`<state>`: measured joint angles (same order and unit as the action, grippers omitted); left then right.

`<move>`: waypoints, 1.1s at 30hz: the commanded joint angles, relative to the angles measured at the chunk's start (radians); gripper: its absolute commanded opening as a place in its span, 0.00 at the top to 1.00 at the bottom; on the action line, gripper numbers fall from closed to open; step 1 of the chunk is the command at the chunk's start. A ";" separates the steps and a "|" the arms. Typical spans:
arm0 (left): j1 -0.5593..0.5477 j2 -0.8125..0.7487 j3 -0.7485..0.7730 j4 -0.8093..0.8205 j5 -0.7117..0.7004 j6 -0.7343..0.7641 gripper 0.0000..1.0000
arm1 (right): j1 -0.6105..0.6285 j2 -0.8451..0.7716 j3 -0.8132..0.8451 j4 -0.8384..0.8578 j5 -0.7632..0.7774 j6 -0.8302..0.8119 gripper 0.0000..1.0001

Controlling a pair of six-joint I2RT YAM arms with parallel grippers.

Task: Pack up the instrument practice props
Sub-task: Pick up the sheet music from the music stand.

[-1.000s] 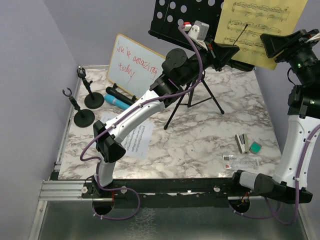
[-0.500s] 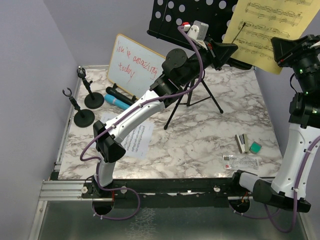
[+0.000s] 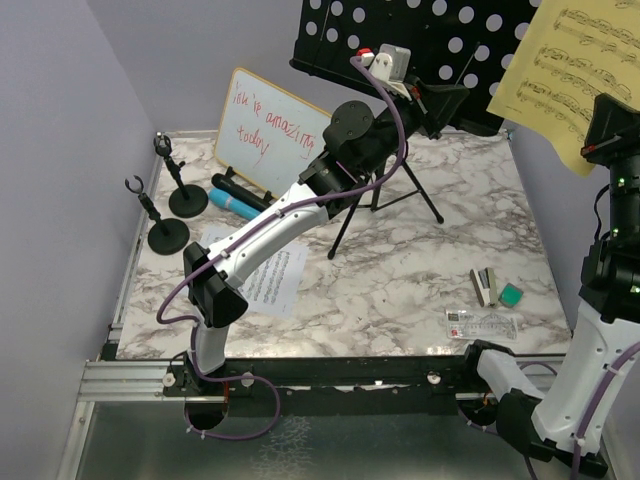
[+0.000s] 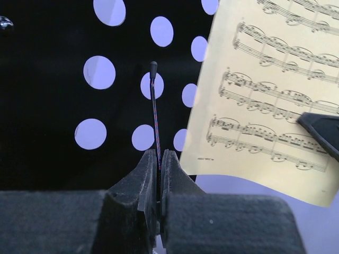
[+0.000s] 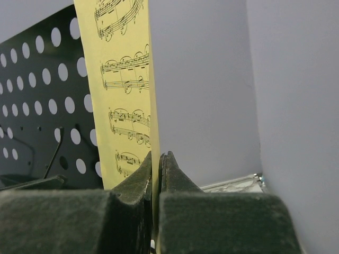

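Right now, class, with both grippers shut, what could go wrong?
The right gripper pinches the yellow sheet by one edge only; it could crease, tear or slip. The left gripper clamps the thin wire arm on the stand; pulling might bend it or tip the stand.

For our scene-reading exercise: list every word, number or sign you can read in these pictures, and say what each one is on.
"amazing today", in red handwriting on the whiteboard; the first word is unclear.
Yellow sheet music: printed notes only; the corner print is too small to read.
White sheet: print too small to read.
Clear ruler: markings too small to read.
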<state>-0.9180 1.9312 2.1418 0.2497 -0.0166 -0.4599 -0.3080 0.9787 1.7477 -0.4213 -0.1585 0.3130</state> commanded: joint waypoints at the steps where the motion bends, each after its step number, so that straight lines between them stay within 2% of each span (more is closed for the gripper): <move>1: 0.015 -0.050 -0.043 0.022 -0.115 0.026 0.94 | -0.005 -0.036 -0.042 -0.051 0.135 0.007 0.99; 4: 0.016 -0.049 -0.049 0.021 -0.121 0.025 0.90 | -0.005 -0.068 -0.084 -0.055 0.155 0.027 0.99; 6: 0.015 -0.049 -0.049 0.018 -0.121 0.023 0.77 | -0.005 -0.087 -0.110 -0.057 0.154 0.040 0.99; 8: 0.015 -0.051 -0.049 0.014 -0.118 0.020 0.71 | -0.005 -0.101 -0.135 -0.056 0.177 0.046 0.99; 10: 0.015 -0.054 -0.051 0.011 -0.112 0.016 0.61 | -0.005 -0.113 -0.157 -0.065 0.203 0.057 0.99; 19: 0.015 -0.090 -0.079 -0.005 -0.084 0.015 0.37 | -0.005 -0.176 -0.249 -0.121 0.261 0.082 0.99; 25: 0.015 -0.146 -0.097 -0.055 -0.070 0.061 0.02 | -0.005 -0.205 -0.302 -0.170 0.233 0.083 0.99; 29: 0.015 -0.225 -0.175 -0.059 -0.037 0.114 0.01 | -0.003 -0.222 -0.358 -0.188 0.133 0.111 0.99; 33: 0.016 -0.341 -0.321 -0.046 0.006 0.188 0.01 | 0.006 -0.227 -0.401 -0.215 0.036 0.135 0.99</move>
<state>-0.9081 1.7168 1.9278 0.1951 -0.0738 -0.3664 -0.3077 0.7586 1.3853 -0.5789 0.0010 0.4156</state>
